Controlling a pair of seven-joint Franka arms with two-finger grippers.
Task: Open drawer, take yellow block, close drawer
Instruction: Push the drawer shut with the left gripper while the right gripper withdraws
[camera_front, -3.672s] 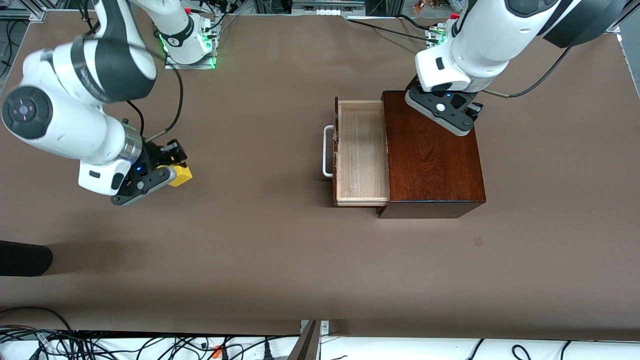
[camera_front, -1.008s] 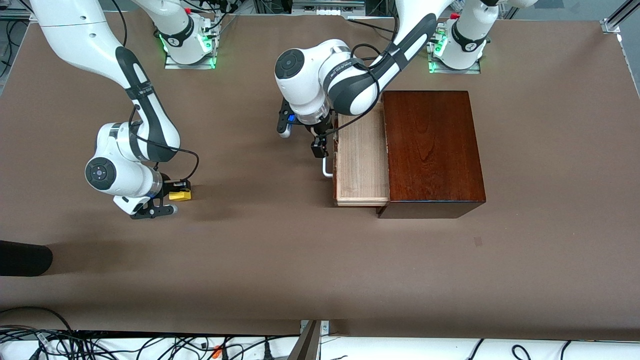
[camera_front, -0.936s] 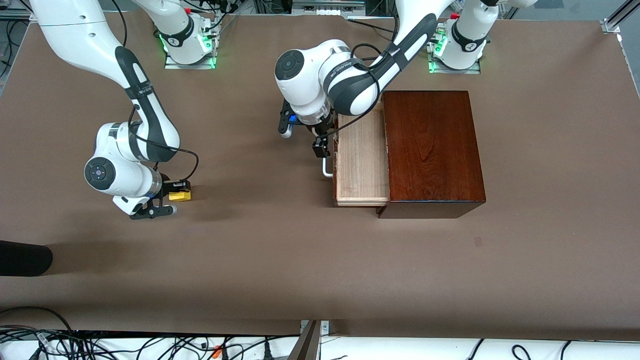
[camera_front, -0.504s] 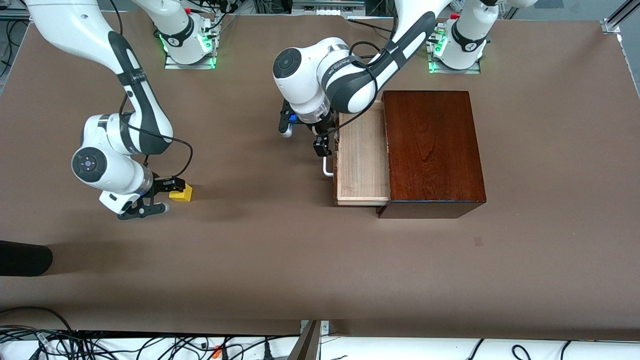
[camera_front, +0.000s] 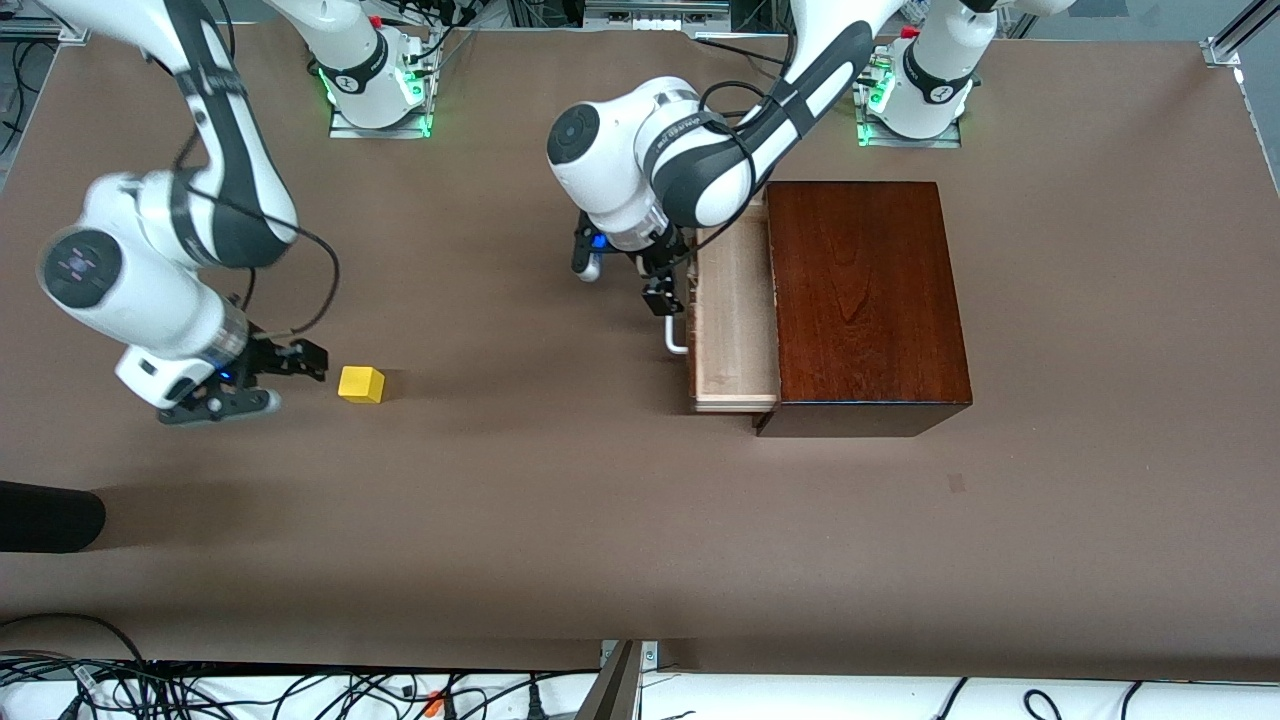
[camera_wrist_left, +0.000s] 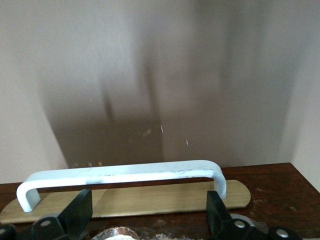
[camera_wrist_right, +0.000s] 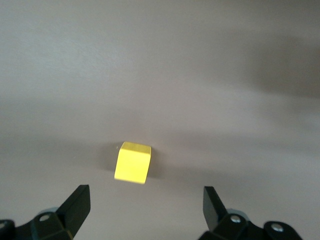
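On the bare table toward the right arm's end, the yellow block (camera_front: 361, 384) is seen resting upright, free of any grip; the right gripper (camera_front: 262, 382) is held just beside it, lifted clear, its fingers (camera_wrist_right: 76, 205) spread wide with nothing between them; the block is shown apart from both fingertips in the right wrist view (camera_wrist_right: 132, 162).

At the drawer front, the left gripper (camera_front: 665, 290) is placed against the white handle (camera_front: 675, 335); in the left wrist view the handle (camera_wrist_left: 120, 175) is seen running across just ahead of the spread fingers (camera_wrist_left: 80, 214), so the jaws are read as apart; whether a fingertip is actually touching the bar or the dark drawer front cannot be settled from these views, contact being probable.

The drawer (camera_front: 735, 320) is seen partly out of the dark wooden box (camera_front: 865, 300), its pale interior showing and holding nothing visible.

Step in hand, as judged: the block is already taken out and set down; the closing of the drawer is under way and not finished.

Next move, as judged: a straight, level push on the drawer front toward the box is called for, until the front sits flush; the box should be watched for sliding on the table; the right arm need only be kept clear of the block.
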